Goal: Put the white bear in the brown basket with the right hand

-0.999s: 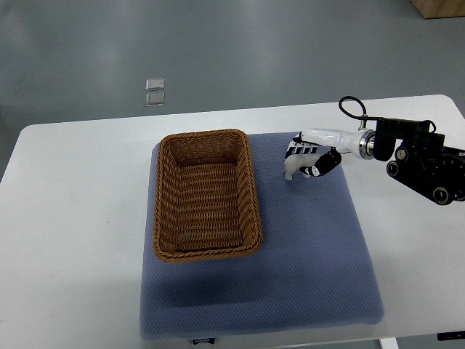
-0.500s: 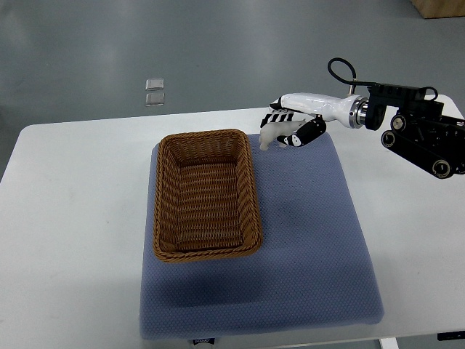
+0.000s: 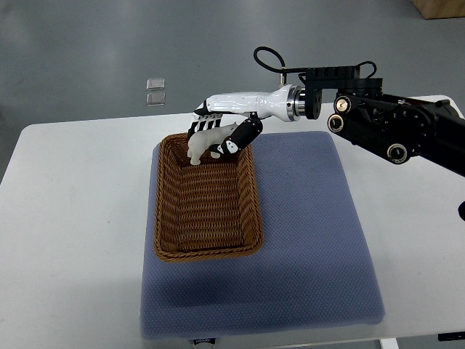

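One white bear (image 3: 205, 141) sits clamped in the right hand (image 3: 218, 132), held in the air over the far end of the brown basket (image 3: 205, 195), just inside its far rim. The hand's fingers (image 3: 243, 134) curl around the bear from above and from the side, with the bear's pale body poking out toward the picture's left. The basket is a woven rectangular one, lying on the left part of a blue-grey mat (image 3: 312, 247) that covers the middle of the white tabletop (image 3: 73, 233). The right arm (image 3: 378, 123) reaches in from the picture's right edge, its white forearm stretched across the mat's far edge. Beyond the tabletop, two small clear squares (image 3: 155, 91) lie on the grey floor (image 3: 218, 51).
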